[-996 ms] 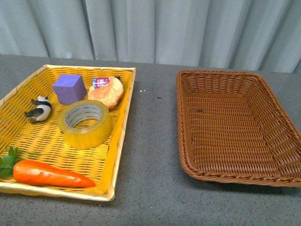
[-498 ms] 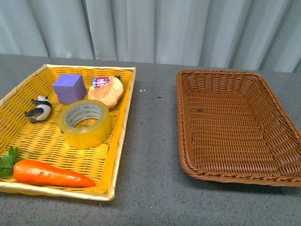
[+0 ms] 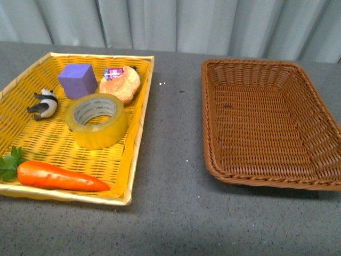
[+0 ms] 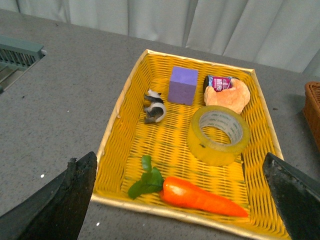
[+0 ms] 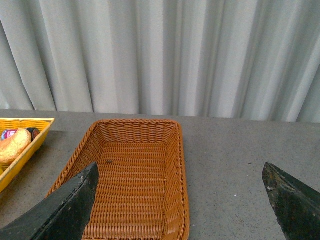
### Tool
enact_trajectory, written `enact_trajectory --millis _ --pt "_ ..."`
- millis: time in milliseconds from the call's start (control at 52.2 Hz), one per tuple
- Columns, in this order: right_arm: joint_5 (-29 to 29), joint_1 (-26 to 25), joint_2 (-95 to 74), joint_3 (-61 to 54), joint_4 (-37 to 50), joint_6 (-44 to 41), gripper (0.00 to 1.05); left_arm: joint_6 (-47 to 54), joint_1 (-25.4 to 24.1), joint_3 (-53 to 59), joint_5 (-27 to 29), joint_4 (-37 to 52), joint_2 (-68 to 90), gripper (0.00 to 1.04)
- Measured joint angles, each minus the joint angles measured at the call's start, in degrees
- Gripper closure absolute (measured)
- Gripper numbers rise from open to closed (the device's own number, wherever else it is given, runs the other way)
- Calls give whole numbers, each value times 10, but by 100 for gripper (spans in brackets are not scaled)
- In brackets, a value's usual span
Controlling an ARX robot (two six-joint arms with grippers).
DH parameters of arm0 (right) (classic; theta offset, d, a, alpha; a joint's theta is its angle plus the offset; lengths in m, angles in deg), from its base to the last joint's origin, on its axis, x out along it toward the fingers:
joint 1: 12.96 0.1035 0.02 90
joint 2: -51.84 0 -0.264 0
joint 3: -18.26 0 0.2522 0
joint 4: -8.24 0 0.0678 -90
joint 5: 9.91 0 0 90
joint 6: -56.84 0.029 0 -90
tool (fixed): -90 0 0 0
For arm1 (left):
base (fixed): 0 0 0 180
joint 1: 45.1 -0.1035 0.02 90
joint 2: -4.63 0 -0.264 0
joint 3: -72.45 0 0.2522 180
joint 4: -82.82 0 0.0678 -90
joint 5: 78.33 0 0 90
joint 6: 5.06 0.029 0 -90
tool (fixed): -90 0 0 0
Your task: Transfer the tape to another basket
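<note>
With the left end effector [image 4: 178,156] and right end effector [image 5: 180,165] gaping wide and empty, we are risking knocking the bun [image 3: 121,84] just beside the tape [image 3: 97,120] on any descent into the yellow tray [image 3: 53,150].

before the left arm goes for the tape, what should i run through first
1. Tape lies flat, hole up, in the yellow tray: ok.
2. Left jaws wide apart, holding nothing: ok.
3. Room around the tape: the carrot and purple block stand apart from it: ok. The bun sits very close behind it; whether they touch: cannot tell.
4. Basket has bare floor to take the tape: ok.
5. Right jaws wide apart, holding nothing: ok.
</note>
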Motion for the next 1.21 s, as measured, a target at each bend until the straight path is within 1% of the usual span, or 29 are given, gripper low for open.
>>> enact_trajectory --millis 134,268,364,402,574,804,957,1110,1206 --pt "0 0 0 0 0 0 9 -17 -14 -74 -36 118 214 7" --pt "0 0 0 0 0 0 9 -26 -11 -156 -49 157 400 7" --pt "0 0 0 0 0 0 9 -32 -6 -207 -43 150 509 7" --pt "0 0 0 0 0 0 9 -36 -3 -233 -32 140 556 7" --pt "0 0 0 0 0 0 9 -48 3 -327 -30 117 696 7" --pt "0 0 0 0 0 0 9 -62 10 -419 -28 85 801 7" --pt "0 0 0 0 0 0 9 -82 16 -492 -13 53 882 7" --pt "0 0 0 0 0 0 9 -73 21 -520 -17 53 923 7" --pt "0 0 0 0 0 0 9 -71 25 -523 -31 50 937 7"
